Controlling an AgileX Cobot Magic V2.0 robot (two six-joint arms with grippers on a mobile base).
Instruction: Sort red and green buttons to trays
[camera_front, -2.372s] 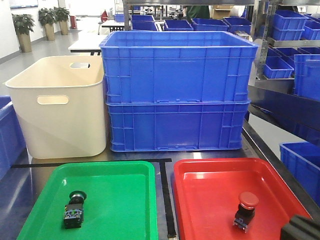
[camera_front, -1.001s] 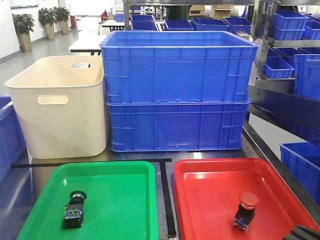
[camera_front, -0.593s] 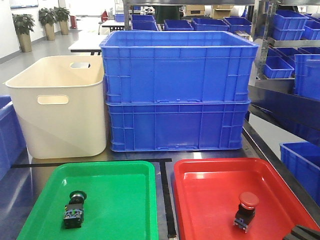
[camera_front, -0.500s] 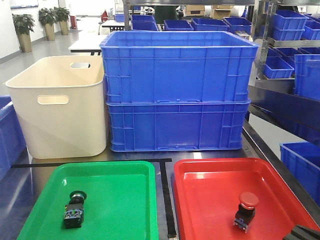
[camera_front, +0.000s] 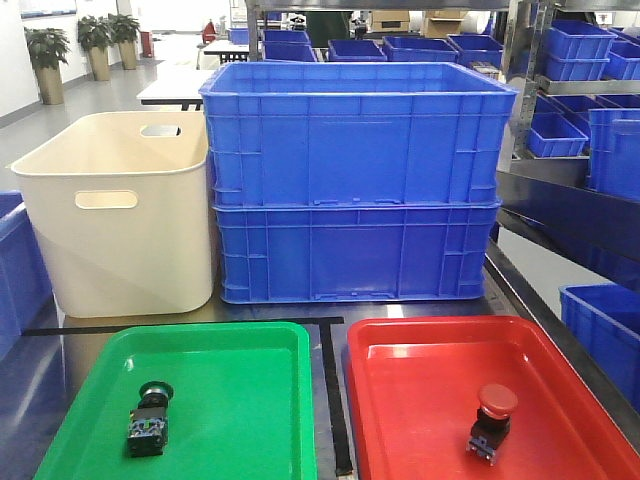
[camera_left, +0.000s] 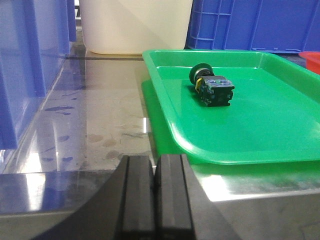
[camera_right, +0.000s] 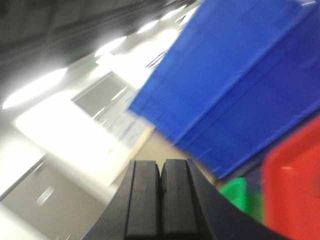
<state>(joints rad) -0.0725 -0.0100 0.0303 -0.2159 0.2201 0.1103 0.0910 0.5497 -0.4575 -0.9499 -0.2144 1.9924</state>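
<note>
Front-facing view: a bright green shallow plastic tray sits on the left of the steel tabletop and a bright red shallow plastic tray on the right, side by side with a strip of black tape running between them. Lying on its side in the green tray, toward its near left part, is the push-button switch with the dark green round cap — cap pointing away, blocky black-grey body toward the camera. In the red tray, toward its near right part, rests the push-button switch with the red mushroom cap, also on a dark blocky body. Behind the trays stand a cream plastic tub with handle slots and, just beside it to the right, two deep blue plastic crates stacked one on the other.

Left wrist view: the left gripper hangs low over the bare tabletop just outside the green tray's near corner, its two black fingers pressed together with nothing between them. The green-capped switch lies well ahead of it.

Right wrist view — heavily blurred and tilted — shows the right gripper with its fingers likewise closed on nothing, blue crates and a red tray edge behind.
</note>
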